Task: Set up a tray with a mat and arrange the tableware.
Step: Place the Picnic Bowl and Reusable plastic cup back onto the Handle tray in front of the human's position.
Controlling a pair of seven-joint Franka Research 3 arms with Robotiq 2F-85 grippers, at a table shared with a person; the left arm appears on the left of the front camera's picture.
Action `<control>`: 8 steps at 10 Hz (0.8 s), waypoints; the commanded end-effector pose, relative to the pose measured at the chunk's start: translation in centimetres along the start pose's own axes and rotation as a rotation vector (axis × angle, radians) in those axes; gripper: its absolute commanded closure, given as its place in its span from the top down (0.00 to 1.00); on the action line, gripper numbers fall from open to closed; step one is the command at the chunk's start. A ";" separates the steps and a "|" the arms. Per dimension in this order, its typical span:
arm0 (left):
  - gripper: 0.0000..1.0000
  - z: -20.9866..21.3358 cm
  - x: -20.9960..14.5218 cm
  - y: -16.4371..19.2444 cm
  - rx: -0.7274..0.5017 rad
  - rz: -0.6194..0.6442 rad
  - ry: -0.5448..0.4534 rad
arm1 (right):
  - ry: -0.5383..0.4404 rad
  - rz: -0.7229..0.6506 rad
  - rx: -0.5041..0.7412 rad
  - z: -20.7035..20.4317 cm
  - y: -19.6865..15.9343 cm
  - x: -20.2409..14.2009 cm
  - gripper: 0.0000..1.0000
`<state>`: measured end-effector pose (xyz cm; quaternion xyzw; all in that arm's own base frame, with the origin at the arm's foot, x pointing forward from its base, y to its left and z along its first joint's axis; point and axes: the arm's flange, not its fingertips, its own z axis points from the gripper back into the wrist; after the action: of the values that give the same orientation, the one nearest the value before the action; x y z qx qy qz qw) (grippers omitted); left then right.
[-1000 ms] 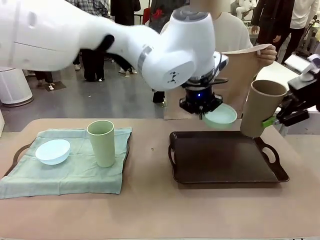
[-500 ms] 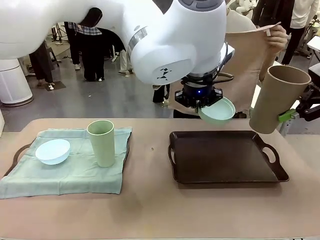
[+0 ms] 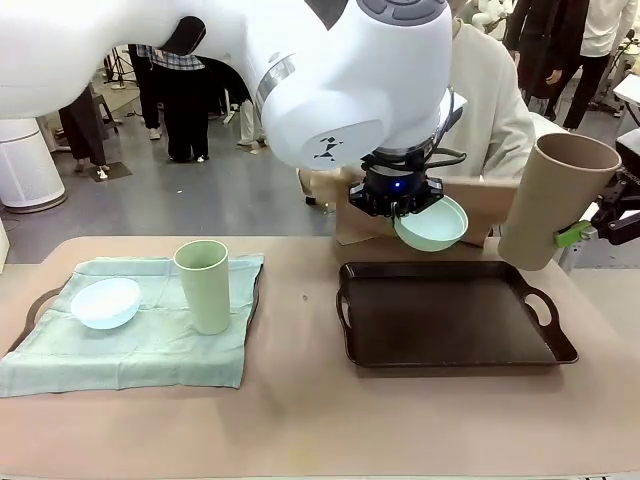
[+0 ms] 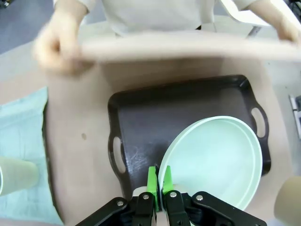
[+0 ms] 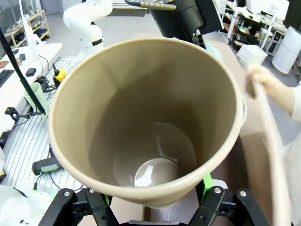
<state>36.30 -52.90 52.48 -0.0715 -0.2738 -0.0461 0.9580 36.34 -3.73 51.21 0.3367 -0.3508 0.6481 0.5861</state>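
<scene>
My left gripper [image 3: 402, 207] hangs over the far edge of the empty dark tray [image 3: 450, 325], shut on the rim of a mint green bowl [image 3: 433, 224]. From the left wrist, its green fingertips [image 4: 159, 176] pinch the mint bowl [image 4: 216, 160] above the tray [image 4: 150, 122]. At the right, my right gripper [image 3: 582, 232] is shut on a tilted tan brown cup [image 3: 550, 200]. In the right wrist view the cup [image 5: 146, 117] sits between the fingers. A person at the far side holds a tan mat [image 4: 188, 47], stretched between both hands just beyond the tray.
On the left, a second tray under a pale green cloth [image 3: 150, 345] carries a pale blue bowl [image 3: 105, 303] and an upright sage green cup [image 3: 203, 285]. The person's blurred hand [image 4: 59, 47] is near the dark tray's far corner. Bare table lies between the trays.
The person has lowered the tan mat from up high to just behind the dark tray. My left arm rose with the mint bowl, and the tan cup lifted slightly.
</scene>
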 end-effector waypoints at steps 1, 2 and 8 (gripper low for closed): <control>0.00 0.2 0.1 -0.2 -0.016 -0.006 0.000 | 0.003 0.001 -0.001 0.1 -0.3 0.1 0.00; 0.00 0.2 0.1 -0.2 -0.016 -0.006 0.000 | 0.003 0.001 -0.001 0.1 -0.3 0.1 0.00; 0.00 0.2 0.1 -0.2 -0.016 -0.006 0.000 | 0.003 0.001 -0.001 0.1 -0.3 0.1 0.00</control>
<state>36.16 -53.01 52.58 -0.0731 -0.2736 -0.0473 0.9579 36.36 -3.76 51.26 0.3362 -0.3512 0.6481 0.5861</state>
